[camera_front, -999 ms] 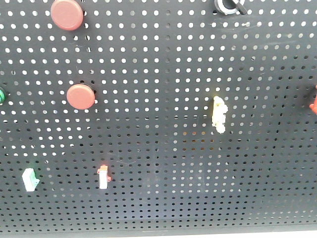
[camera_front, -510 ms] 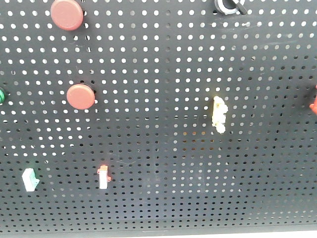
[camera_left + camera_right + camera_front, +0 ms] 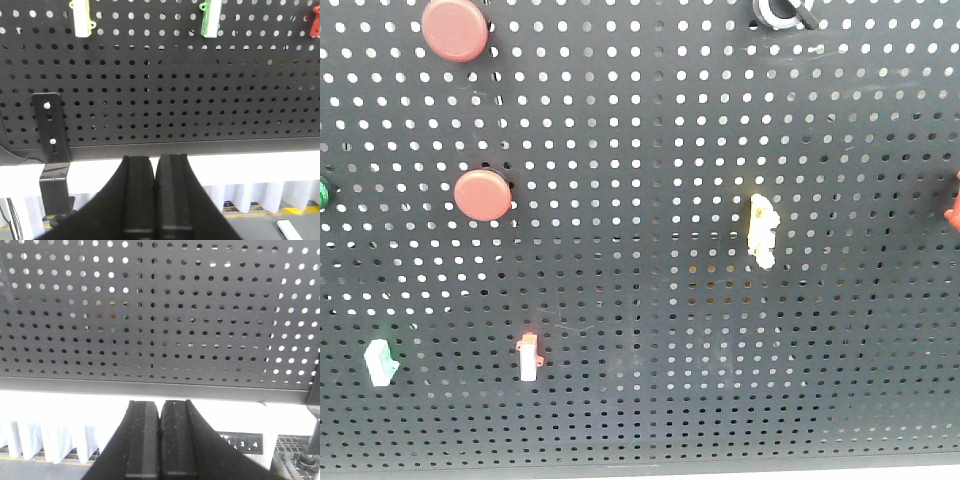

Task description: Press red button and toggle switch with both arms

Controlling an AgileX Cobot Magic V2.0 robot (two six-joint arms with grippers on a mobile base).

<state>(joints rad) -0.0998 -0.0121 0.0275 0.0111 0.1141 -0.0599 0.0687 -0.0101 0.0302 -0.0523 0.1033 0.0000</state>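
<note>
On the upright pegboard (image 3: 650, 260), parts face outward so the arms can push them. Red button (image 3: 456, 28) sits at 11 o'clock; toggle switch (image 3: 780, 12) at 1, cut by the top edge. Left tool (image 3: 155, 172) and right tool (image 3: 159, 415) hang below the board, jaws pressed together, holding nothing, unseen from the front.

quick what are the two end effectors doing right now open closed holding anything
Left end effector: closed, holding nothing, low in front of the pegboard.
Right end effector: closed, holding nothing, also below the board.
</note>
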